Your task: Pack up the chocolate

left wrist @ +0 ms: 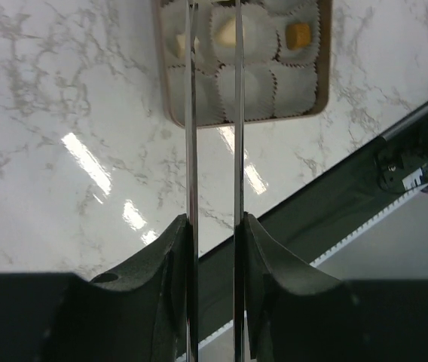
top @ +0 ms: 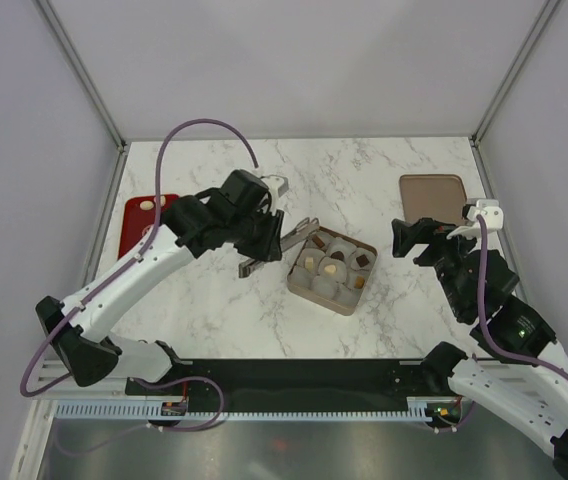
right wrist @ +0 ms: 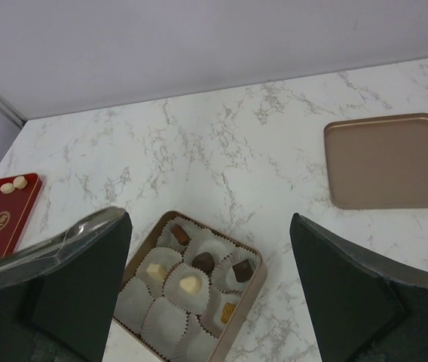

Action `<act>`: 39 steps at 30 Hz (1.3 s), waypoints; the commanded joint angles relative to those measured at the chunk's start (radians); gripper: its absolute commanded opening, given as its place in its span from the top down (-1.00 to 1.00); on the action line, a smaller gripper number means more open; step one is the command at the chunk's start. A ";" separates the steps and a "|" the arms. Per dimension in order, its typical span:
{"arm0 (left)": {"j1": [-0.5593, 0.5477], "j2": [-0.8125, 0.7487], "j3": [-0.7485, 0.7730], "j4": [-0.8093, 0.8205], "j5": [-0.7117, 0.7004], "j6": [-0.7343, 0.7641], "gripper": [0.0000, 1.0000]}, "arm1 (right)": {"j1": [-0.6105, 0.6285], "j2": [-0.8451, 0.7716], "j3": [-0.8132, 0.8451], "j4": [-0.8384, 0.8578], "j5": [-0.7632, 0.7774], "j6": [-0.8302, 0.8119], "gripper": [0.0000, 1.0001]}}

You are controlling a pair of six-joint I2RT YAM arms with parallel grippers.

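Marble table (top: 214, 320) is seen open around the box (top: 316, 299), where chocolate (top: 335, 269) is seated in cups under the left gripper (top: 272, 253), the blades there narrowly parted and any hold untellable. The right gripper (right wrist: 208, 217) is held wide, empty. Farther off, two pale pieces (top: 147, 205) are kept on the left-edge tray (top: 134, 235).

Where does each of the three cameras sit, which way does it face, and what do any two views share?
Top external: above and behind the bases, looking down on the table; both arms show, left end effector at the box, right end effector apart.
Left wrist: on the left arm, looking along the long thin blades there, at the box.
Right wrist: on the right arm, facing the back wall; its dark fingers frame the box.
Shared: top and right wrist both show lid and red tray.
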 commanded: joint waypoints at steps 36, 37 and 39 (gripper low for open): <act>-0.358 0.166 -0.058 0.105 0.035 -0.184 0.37 | -0.001 -0.007 0.053 -0.040 0.058 -0.014 -0.89; -0.358 0.164 -0.058 0.105 0.035 -0.184 0.37 | -0.001 -0.008 0.053 -0.039 0.060 -0.016 -0.89; -0.358 0.167 -0.056 0.105 0.032 -0.185 0.33 | -0.003 -0.010 0.053 -0.040 0.060 -0.014 -0.89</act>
